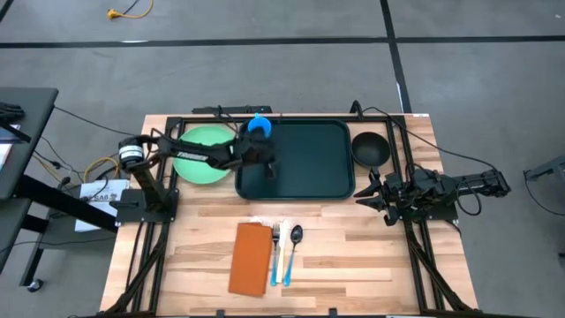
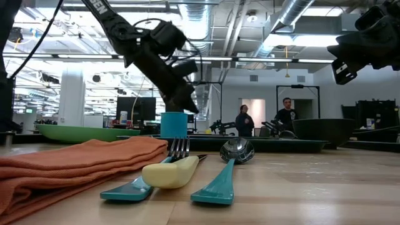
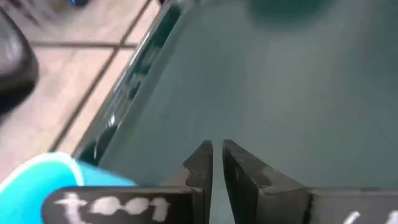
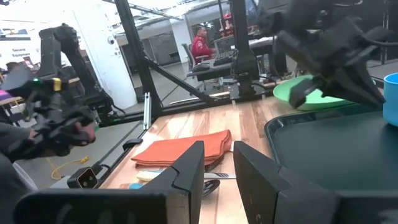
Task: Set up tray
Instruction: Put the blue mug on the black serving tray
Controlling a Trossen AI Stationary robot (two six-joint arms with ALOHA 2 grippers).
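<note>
The dark green tray (image 1: pixel 305 163) lies at the table's far middle. A blue cup (image 1: pixel 258 126) stands upright in its far left corner and also shows in the low view (image 2: pixel 174 124). My left gripper (image 1: pixel 269 168) hovers over the tray's left part, just past the cup (image 3: pixel 43 186). Its fingers are a narrow gap apart and empty (image 3: pixel 217 155). My right gripper (image 1: pixel 371 190) waits by the tray's near right corner, open and empty (image 4: pixel 217 162).
A round light-green plate (image 1: pixel 199 152) lies left of the tray and a black bowl (image 1: pixel 371 148) right of it. An orange napkin (image 1: pixel 252 256), a fork (image 1: pixel 276 252) and a spoon (image 1: pixel 294 247) lie near the front edge. People stand in the room beyond (image 2: pixel 286 112).
</note>
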